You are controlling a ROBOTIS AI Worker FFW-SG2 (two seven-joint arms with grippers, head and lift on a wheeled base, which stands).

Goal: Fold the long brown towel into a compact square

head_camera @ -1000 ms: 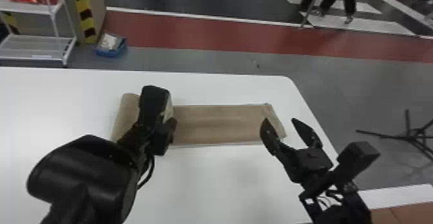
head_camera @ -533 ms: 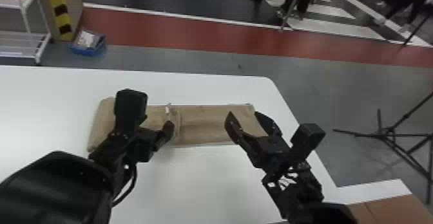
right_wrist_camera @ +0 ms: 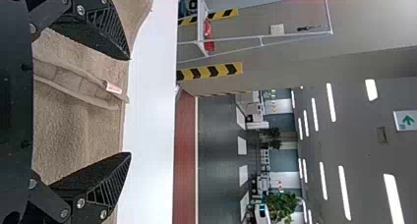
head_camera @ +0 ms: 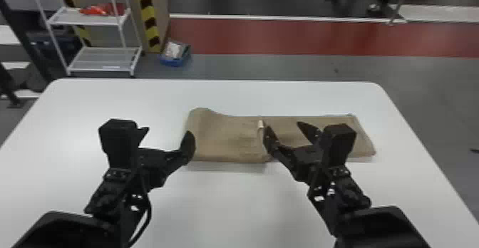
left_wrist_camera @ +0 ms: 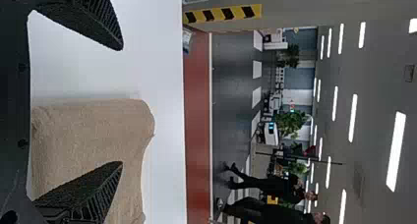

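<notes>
- While the left arm (head_camera: 117,190) stretches from the near side of the worktop (head_camera: 221,208) toward its far edge, the left gripper (head_camera: 166,134) sits by the towel's left end, spread wide with nothing between its fingers.
- The right arm (head_camera: 340,190) angles forward and inward; the right gripper (head_camera: 284,127) is at the towel's middle, also well spread and empty.
- The towel (head_camera: 228,137) lies lengthwise along the worktop's far edge, nearer the far right corner than the far left, its left part doubled over.
- The head view takes in the towel's whole length.
- In the left wrist view, one finger (left_wrist_camera: 93,17) stands against bare worktop, the other against the towel's rounded end.
- The right wrist view brings out a pale tag (right_wrist_camera: 113,88) beside a stitched band (right_wrist_camera: 74,81), between the fingers.
</notes>
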